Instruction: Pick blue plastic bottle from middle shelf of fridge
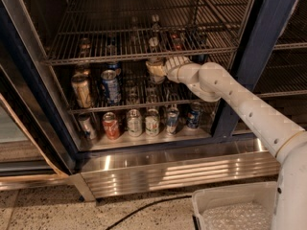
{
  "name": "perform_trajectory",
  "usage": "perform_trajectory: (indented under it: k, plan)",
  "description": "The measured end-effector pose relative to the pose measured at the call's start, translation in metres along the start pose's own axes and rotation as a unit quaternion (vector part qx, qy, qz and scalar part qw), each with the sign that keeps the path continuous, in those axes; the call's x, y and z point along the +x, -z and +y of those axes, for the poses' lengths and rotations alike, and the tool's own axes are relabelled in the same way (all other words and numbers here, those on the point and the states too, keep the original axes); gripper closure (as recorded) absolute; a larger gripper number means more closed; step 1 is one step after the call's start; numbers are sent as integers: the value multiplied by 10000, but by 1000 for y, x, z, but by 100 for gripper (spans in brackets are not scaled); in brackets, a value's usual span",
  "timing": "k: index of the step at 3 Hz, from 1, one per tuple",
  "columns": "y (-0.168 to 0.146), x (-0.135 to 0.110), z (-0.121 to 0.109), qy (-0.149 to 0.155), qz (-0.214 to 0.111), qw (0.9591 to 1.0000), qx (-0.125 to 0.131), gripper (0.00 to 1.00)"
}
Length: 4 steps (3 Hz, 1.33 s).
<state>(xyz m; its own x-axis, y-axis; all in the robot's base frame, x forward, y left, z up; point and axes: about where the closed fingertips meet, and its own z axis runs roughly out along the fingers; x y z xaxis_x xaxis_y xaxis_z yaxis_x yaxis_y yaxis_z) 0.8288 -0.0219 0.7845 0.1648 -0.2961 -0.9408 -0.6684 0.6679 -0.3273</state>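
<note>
My gripper is over the fridge's middle shelf; can't tell if it's clamped on the blue plastic bottle, lift-out pending.

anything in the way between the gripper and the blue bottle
Nothing visible does. The gripper is on the middle shelf of the fridge, right up against the blue plastic bottle. The nearest cans stand well off to its left, not between them.
</note>
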Motion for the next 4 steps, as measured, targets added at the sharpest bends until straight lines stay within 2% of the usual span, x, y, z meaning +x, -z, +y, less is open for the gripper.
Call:
perform_trajectory:
  k: [2, 4]
  plan:
    - [5, -2, 1, 41, -16, 10000, 40, 100]
    - [29, -19, -6, 303, -160, 9989, 323, 100]
